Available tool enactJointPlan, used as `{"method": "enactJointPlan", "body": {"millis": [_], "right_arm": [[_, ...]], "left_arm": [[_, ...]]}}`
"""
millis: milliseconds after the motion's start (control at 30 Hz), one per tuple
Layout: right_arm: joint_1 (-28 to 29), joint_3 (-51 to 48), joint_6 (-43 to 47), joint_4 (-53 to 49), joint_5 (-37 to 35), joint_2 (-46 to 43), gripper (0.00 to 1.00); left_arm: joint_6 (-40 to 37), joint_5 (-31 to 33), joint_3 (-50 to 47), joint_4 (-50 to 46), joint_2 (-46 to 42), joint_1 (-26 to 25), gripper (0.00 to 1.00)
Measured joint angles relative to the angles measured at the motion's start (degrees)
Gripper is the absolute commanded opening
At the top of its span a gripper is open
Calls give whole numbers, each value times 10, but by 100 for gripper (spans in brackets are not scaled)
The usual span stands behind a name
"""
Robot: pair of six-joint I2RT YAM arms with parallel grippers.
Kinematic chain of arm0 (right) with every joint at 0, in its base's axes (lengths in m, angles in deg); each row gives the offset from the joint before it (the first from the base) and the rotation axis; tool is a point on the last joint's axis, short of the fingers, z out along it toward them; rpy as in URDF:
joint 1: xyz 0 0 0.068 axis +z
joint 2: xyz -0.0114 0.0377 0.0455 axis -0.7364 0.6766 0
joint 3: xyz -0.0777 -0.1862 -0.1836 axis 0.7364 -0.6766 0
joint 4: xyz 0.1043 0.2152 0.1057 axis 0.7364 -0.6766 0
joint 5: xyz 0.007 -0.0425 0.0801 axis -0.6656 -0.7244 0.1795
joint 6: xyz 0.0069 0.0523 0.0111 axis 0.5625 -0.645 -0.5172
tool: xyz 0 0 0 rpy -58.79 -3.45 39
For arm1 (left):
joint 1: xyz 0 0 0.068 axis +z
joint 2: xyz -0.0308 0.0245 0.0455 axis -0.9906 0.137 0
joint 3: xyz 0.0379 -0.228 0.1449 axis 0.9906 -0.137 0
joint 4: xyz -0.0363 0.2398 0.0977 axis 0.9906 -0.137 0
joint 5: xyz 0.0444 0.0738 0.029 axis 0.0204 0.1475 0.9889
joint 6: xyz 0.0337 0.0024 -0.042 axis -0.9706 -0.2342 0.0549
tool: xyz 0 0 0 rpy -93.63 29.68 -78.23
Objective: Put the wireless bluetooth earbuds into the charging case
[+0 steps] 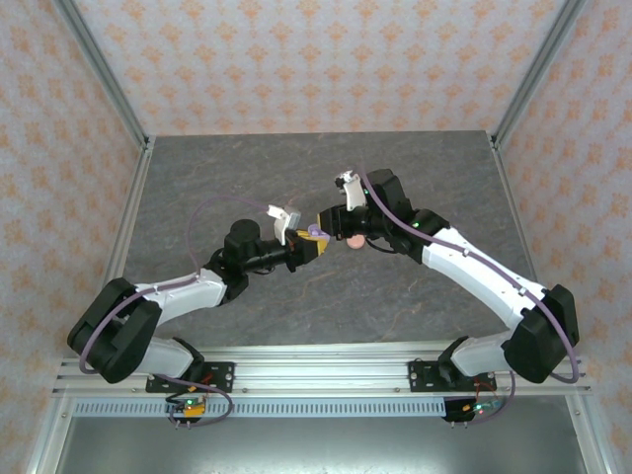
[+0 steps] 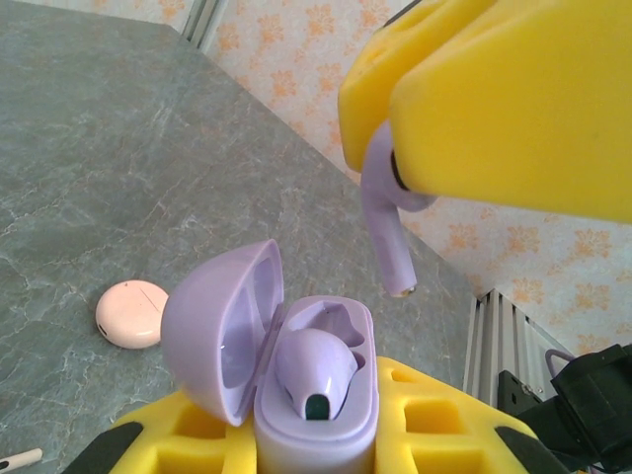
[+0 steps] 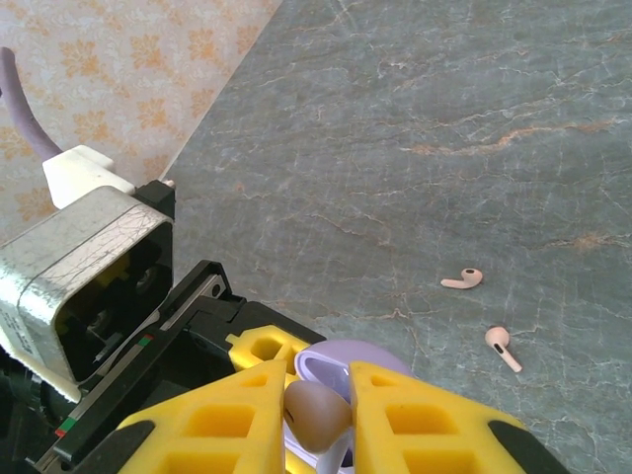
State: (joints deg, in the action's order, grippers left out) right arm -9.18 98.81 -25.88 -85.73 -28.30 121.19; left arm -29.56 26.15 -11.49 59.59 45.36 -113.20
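Held above the grey stone-pattern table [image 3: 444,118], the lilac round plastic charging case [image 2: 318,439] has its lid hinged open. One lilac stemmed earbud [image 2: 314,367] sits in one well; the well beside it is bare. The left gripper [image 1: 304,247] fingers are clamped on the case body. The right gripper [image 3: 318,395] fingers pinch a second lilac earbud [image 2: 387,222], stem down, just above the case and clear of it. A pale pink round case [image 2: 128,314] lies closed on the table. A pale pink stemmed earbud [image 3: 462,280] and a second pale pink earbud [image 3: 502,348] lie loose there, apart.
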Motion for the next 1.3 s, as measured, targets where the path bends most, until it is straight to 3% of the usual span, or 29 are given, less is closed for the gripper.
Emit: {"method": "enactJointPlan", "body": {"millis": [1300], "right_arm": [[3,0,4,0,7,4,21]], "left_arm": [[2,-7,14,-2,-2,-5,0]]}}
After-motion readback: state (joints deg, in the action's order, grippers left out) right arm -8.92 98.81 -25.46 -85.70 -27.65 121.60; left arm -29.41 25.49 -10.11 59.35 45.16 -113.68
